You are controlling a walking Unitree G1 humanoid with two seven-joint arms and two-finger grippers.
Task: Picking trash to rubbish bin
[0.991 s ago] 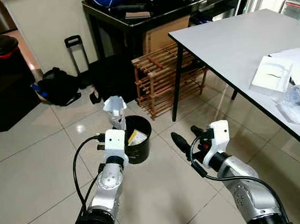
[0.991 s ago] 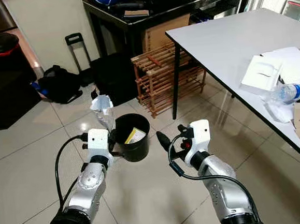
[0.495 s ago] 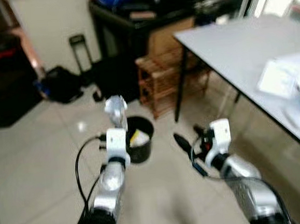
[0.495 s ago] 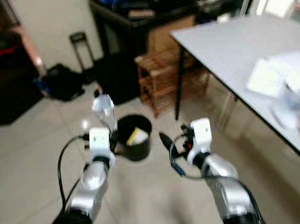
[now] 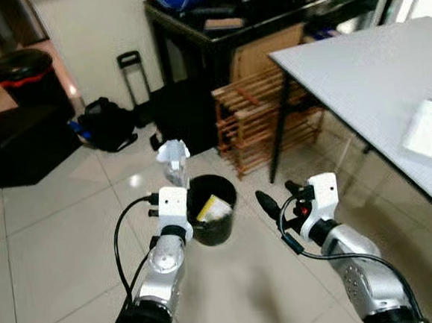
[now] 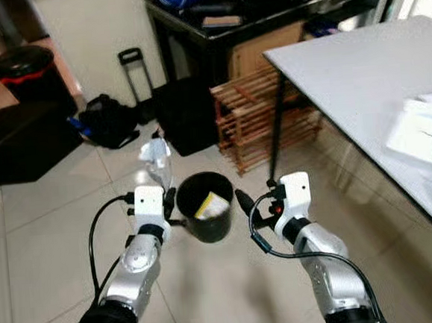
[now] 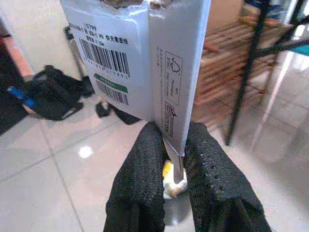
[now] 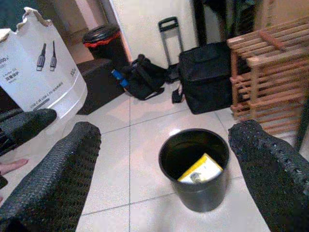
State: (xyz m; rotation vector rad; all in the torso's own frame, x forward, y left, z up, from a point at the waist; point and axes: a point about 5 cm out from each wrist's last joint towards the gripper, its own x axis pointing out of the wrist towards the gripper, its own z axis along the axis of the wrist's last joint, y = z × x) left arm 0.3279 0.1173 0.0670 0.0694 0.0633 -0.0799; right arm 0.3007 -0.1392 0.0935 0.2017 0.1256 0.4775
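My left gripper (image 5: 175, 181) is shut on a torn white cardboard package (image 5: 172, 156), held upright just left of the small black bin (image 5: 213, 218) on the floor. In the left wrist view both fingers (image 7: 145, 169) pinch the package's (image 7: 140, 58) lower edge, its barcode facing me. A yellow piece of trash (image 5: 213, 206) lies inside the bin (image 8: 195, 166). My right gripper (image 5: 277, 199) hovers open to the bin's right, nothing between its fingers (image 8: 58, 179). The same white package (image 8: 41, 72) appears in the right wrist view.
A grey table (image 5: 373, 67) with white papers (image 5: 431, 122) stands on the right. A wooden rack (image 5: 261, 120), black bags (image 5: 108, 125), a dark desk (image 5: 250, 24) and a larger black bin with red trim (image 5: 22, 72) line the back. Tiled floor lies around the small bin.
The whole view has shifted as the camera moved, with blur half a second ago. Both arms have moved and turned a little; the package stays in my left gripper beside the bin.
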